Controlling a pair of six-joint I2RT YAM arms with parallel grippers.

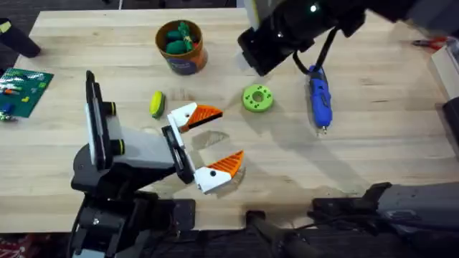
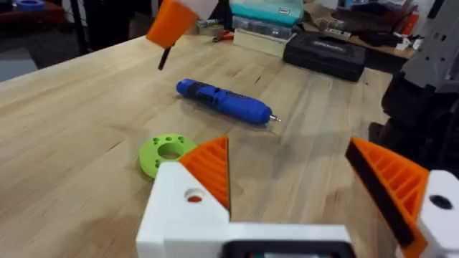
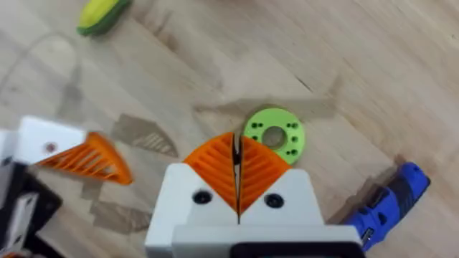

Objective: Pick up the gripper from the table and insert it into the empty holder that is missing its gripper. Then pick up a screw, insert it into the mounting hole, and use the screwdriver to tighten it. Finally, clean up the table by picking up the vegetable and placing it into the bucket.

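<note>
Overhead view: your left claw [image 1: 203,143] sits at the lower centre of the frame over the worktop [image 1: 373,158], its two orange-tipped fingers spread wide with nothing between them. Both finger pieces are seated on the holder [image 1: 136,154], the upper finger piece [image 1: 192,115] and the lower finger piece [image 1: 219,170]. The yellow-and-green vegetable [image 1: 157,103] lies on the wood just left of the upper one, and the green ring [image 1: 257,98] lies to its right. The blue screwdriver [image 1: 319,100] rests further right, tip pointing toward the lower edge. The orange bucket [image 1: 181,46] stands at the upper centre with green items inside. In your right wrist view, the right claw [image 3: 237,175] is closed, holding a thin black screw between its orange pads, hovering above the ring [image 3: 273,135].
</note>
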